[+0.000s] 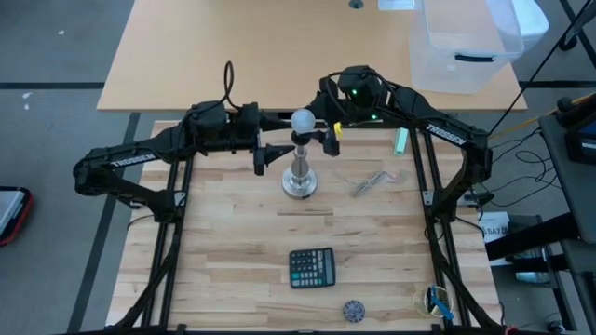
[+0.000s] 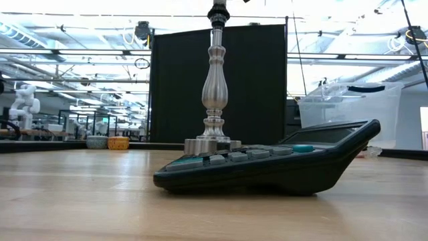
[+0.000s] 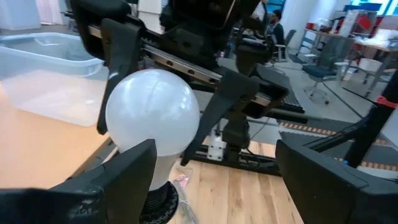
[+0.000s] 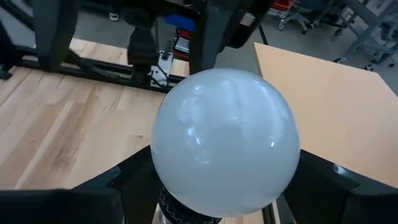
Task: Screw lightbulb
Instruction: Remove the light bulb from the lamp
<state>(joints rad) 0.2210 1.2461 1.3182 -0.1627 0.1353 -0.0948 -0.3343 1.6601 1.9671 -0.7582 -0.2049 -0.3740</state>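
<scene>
Your right gripper (image 1: 326, 133) sits around the lightbulb (image 1: 303, 121) atop the stand (image 1: 300, 172), fingers apart, probably re-gripping to twist; left gripper (image 1: 264, 156) waits beside it, wide apart

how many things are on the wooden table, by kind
lightbulb: 1, sitting in the socket
silver lamp stand: 1
black calculator: 1
small dark round object, front edge: 1
bundle of thin metal pieces: 1
pale green object by the right arm: 1
total: 6
</scene>
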